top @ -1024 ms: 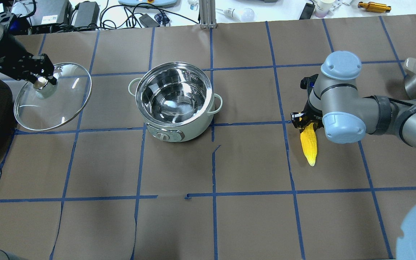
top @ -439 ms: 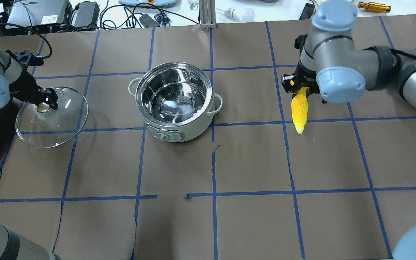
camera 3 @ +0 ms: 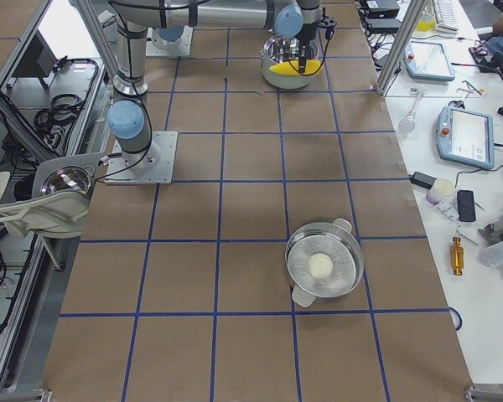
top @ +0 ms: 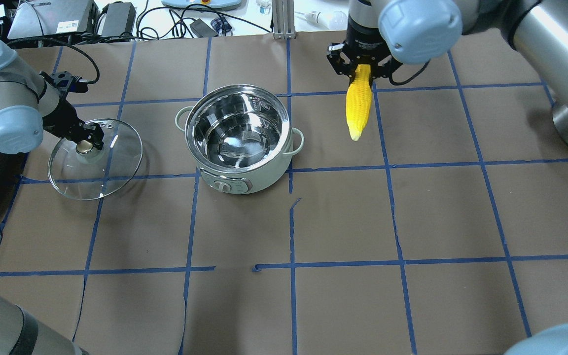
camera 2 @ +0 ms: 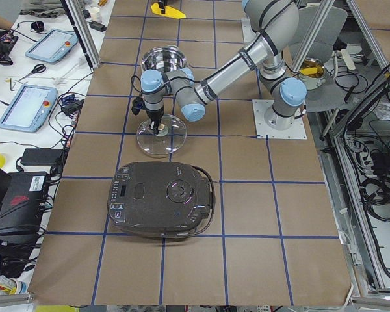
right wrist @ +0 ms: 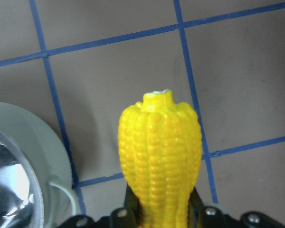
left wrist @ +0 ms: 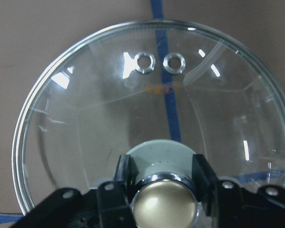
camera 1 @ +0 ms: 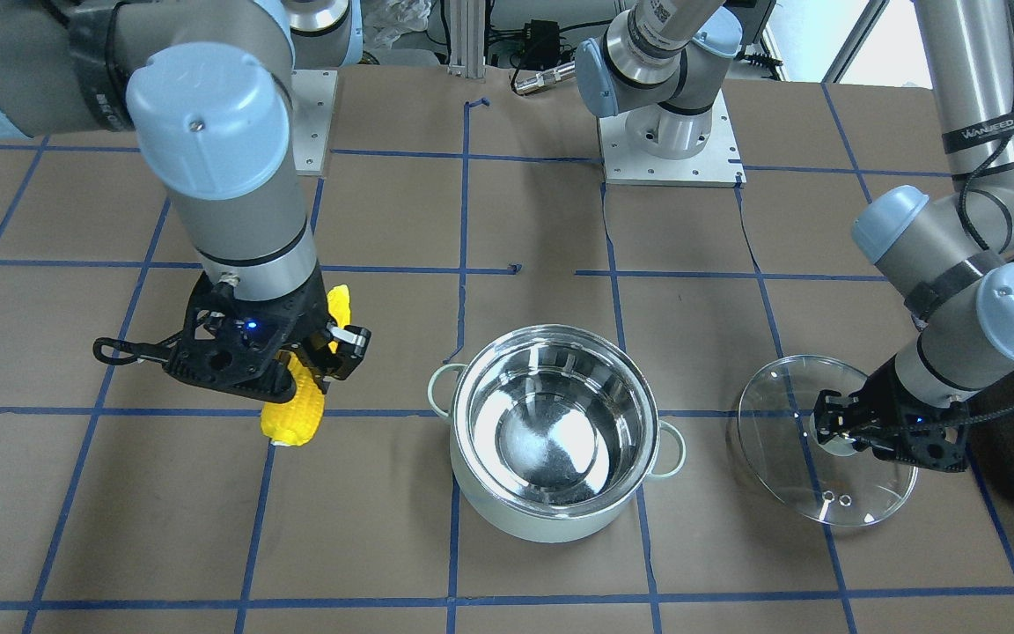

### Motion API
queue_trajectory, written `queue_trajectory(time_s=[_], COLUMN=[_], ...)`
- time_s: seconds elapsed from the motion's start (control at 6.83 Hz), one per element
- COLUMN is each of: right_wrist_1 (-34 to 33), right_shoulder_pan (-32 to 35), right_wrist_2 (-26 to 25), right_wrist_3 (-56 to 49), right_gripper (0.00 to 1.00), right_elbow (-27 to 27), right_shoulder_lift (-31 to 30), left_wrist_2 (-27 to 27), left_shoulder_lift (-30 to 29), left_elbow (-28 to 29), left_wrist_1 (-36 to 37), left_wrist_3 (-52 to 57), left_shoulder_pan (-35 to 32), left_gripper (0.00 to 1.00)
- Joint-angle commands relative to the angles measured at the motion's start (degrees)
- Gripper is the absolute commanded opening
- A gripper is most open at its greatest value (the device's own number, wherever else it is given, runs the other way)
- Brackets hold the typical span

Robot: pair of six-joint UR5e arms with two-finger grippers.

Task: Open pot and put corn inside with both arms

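Observation:
The mint-green pot (top: 264, 172) stands open and empty mid-table, also in the front view (camera 1: 551, 524). Its glass lid (top: 116, 172) is to its left, low over or on the table; I cannot tell which. My left gripper (top: 87, 144) is shut on the lid's brass knob (left wrist: 165, 205). My right gripper (top: 361, 69) is shut on the middle of the yellow corn (top: 356, 111) and holds it in the air, beyond and to the right of the pot. The right wrist view shows the corn (right wrist: 160, 152) with the pot's rim (right wrist: 42, 142) to its left.
A large black appliance (camera 2: 162, 198) sits at the table's left end, close to the left of the lid. A second steel pot holding a white ball (camera 3: 323, 266) stands at the right end. The arm bases (camera 1: 670, 132) are on the robot's side. Cables and devices lie past the far edge (top: 116, 19).
My right arm has carried the corn up off the table, farther away and leftward toward the pot. My left arm has lowered the lid and shifted it slightly toward the pot.

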Motion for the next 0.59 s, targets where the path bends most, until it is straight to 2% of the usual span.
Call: queue_trajectory(time_s=[0.0, 0.15, 0.44], right_wrist_1=[2.80, 2.80, 2.54], right_shoulder_pan=[7.92, 9.61, 11.89], right_wrist_2=[0.37, -0.24, 0.19], right_wrist_3=[8.83, 10.70, 13.60], right_gripper=[0.00, 0.00, 0.00], right_elbow=[-15.10, -17.77, -18.15], right_shoulder_lift=[9.19, 12.28, 13.71], left_wrist_2=[0.38, 0.64, 0.47], left_shoulder_lift=[-0.33, -0.68, -0.77], left_elbow=[0.13, 0.13, -0.05], left_wrist_1=[-0.02, -0.02, -0.11], left_wrist_3=[-0.21, -1.78, -6.45], left_shoulder_pan=[-0.43, -0.34, -0.34], left_gripper=[0.00, 0.00, 0.00])
